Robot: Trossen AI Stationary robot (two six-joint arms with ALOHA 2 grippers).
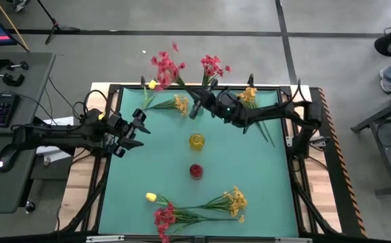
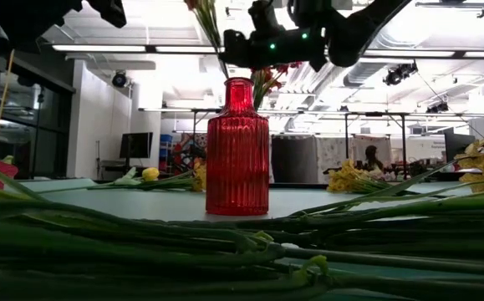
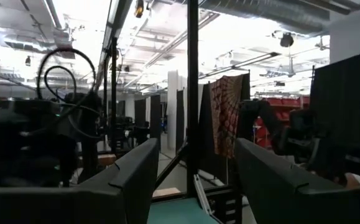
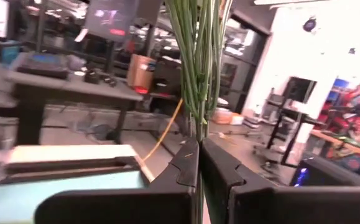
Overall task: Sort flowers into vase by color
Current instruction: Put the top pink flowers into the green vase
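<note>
With the right tool [image 1: 196, 108] clamped on a tall pink-red flower bunch [image 1: 212, 67] by its stems, the top-heavy blossoms could miss the red vase [image 1: 196, 171], while the left tool [image 1: 139, 128] waits apart.

Lighting: your ceiling strip lights [image 2: 99, 48] glare bright in low and wrist views. Foreground stems [image 2: 225, 238] blur; table [image 1: 263, 175] evenly lit, shadows faint.

The teal tabletop [image 1: 148, 169] carries a yellow vase [image 1: 196, 141] and a red vase [image 1: 196, 171] near its middle, a heap of pink, orange and yellow flowers [image 1: 195, 206] along the near edge, and orange-yellow bunches [image 1: 175, 104] with a yellow tulip [image 1: 152, 85] by the far edge.
</note>
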